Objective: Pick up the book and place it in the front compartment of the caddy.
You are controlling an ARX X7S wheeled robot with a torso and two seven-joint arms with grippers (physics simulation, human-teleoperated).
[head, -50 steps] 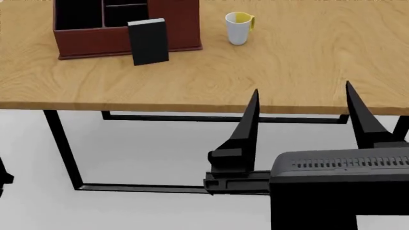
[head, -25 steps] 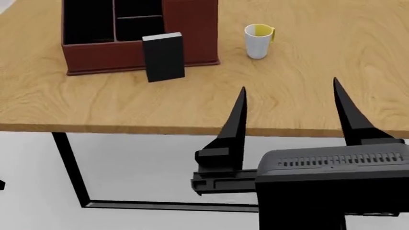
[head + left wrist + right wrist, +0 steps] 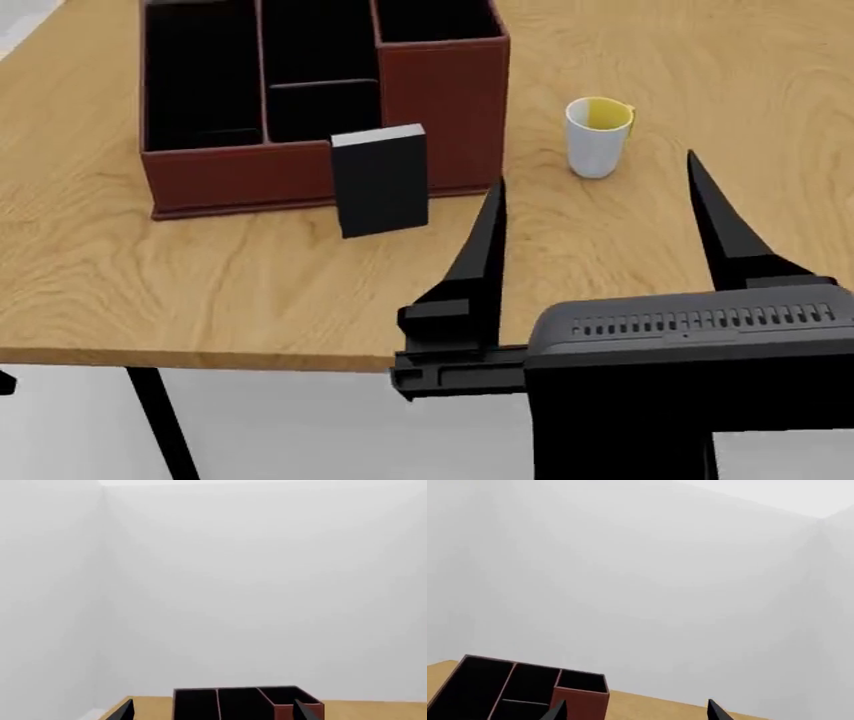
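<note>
The black book (image 3: 382, 181) stands upright on the wooden table (image 3: 200, 290), just in front of the red-brown caddy (image 3: 441, 100). The caddy's black compartments are empty. My right gripper (image 3: 594, 170) is open and empty, over the table's near edge, to the right of the book and short of it. In the right wrist view the right gripper (image 3: 636, 711) shows only its fingertips, with the caddy (image 3: 577, 700) ahead. In the left wrist view the left gripper (image 3: 215, 712) is open, with the caddy (image 3: 293, 711) ahead. The book is out of both wrist views.
A white mug with a yellow inside (image 3: 595, 138) stands to the right of the caddy, seen between my right fingers. The table's front edge (image 3: 200, 357) runs below the right gripper. White walls lie behind.
The head view has moved forward and over the table, so caddy, book and mug sit lower in it. My right gripper has advanced over the table's edge, still open.
</note>
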